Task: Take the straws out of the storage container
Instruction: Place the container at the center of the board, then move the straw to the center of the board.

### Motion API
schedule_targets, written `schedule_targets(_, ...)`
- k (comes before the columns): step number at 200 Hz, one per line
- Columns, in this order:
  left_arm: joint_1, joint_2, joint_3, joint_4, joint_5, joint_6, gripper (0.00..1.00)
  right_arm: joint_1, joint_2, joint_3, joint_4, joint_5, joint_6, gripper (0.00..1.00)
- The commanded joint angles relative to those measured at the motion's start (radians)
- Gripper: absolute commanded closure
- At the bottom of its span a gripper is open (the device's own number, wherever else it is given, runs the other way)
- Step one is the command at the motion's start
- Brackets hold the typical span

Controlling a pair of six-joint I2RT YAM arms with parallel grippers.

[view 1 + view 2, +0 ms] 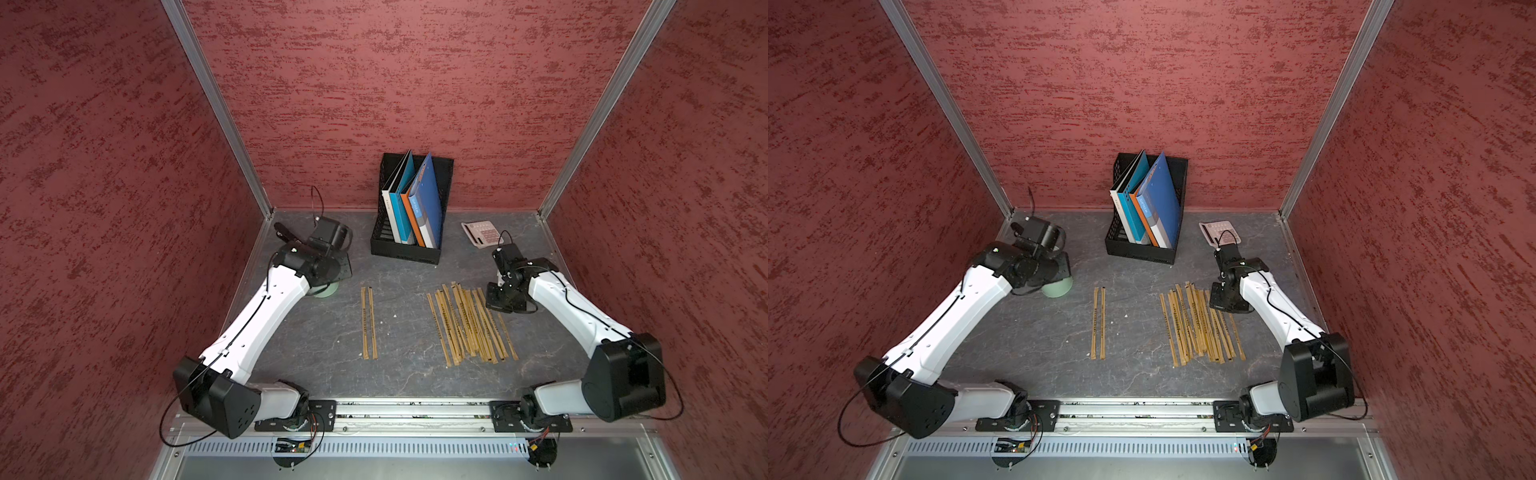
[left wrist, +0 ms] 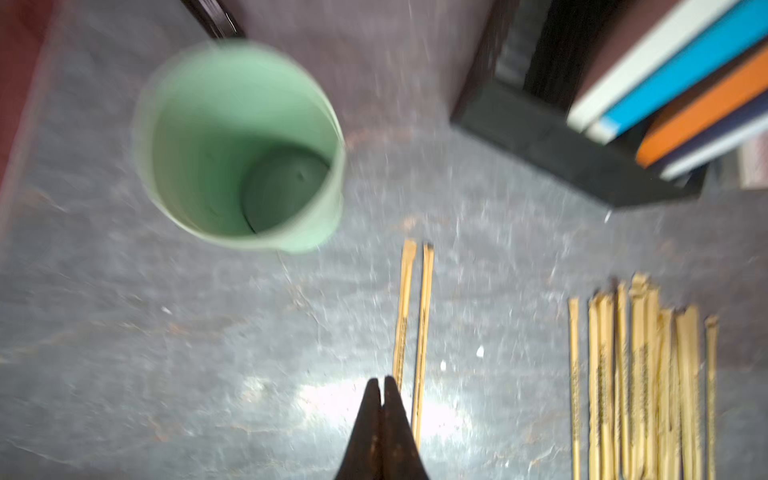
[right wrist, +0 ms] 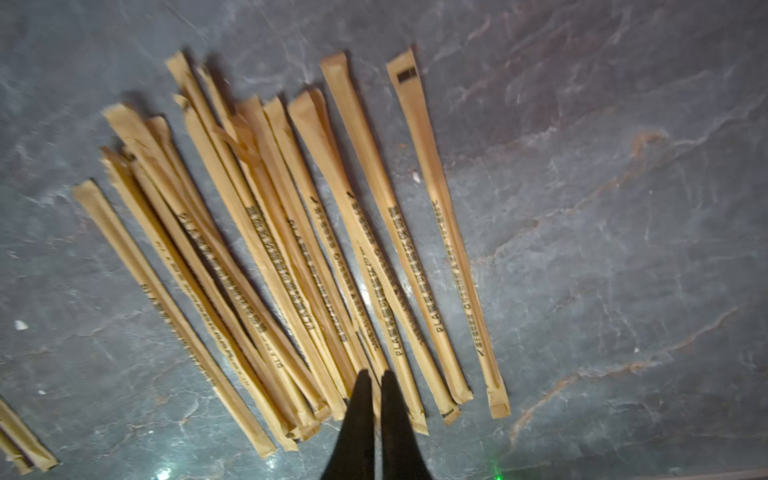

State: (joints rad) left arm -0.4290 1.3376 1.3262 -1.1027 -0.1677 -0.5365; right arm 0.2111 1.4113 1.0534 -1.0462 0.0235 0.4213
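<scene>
You are holding the left gripper (image 2: 381,380) and right gripper (image 3: 374,374) pinched closed, while straws (image 1: 469,324) are lying on the bench (image 1: 415,374), three o'clock from the storage container (image 2: 187,145).

The left arm (image 1: 282,299) and right arm (image 1: 552,291) share one build: glossy white link shells between bulky matte-black joint housings, with a thin black cable (image 1: 245,328) running along each shell and looping free at the elbow. Each arm stands on a black base plate (image 1: 326,411) screwed to a silver aluminium rail (image 1: 411,409). The left pincer (image 2: 382,380) and right pincer (image 3: 373,374) end in dark, tapering fingers.
</scene>
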Motion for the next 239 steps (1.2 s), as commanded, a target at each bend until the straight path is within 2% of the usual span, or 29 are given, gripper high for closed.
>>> schedule_targets(1, -0.061, 0.019, -0.103, -0.002, 0.039, -0.124, 1.0, -0.024, 0.003, -0.014, 0.0, 0.096, 0.035, 1.0)
schedule_targets(25, -0.094, 0.069, -0.207, 0.056, 0.102, -0.173, 1.0, -0.074, 0.022, -0.042, 0.006, 0.128, 0.041, 1.0)
schedule_targets(84, -0.124, 0.148, -0.345, 0.153, 0.134, -0.226, 1.0, -0.18, 0.082, -0.096, 0.049, 0.137, 0.015, 1.0)
schedule_targets(159, -0.126, 0.275, -0.343, 0.252, 0.104, -0.198, 1.0, -0.202, 0.173, -0.088, 0.103, 0.099, -0.001, 1.0)
schedule_targets(239, -0.12, 0.362, -0.308, 0.265, 0.083, -0.16, 1.0, -0.202, 0.235, -0.12, 0.148, 0.064, 0.027, 1.0)
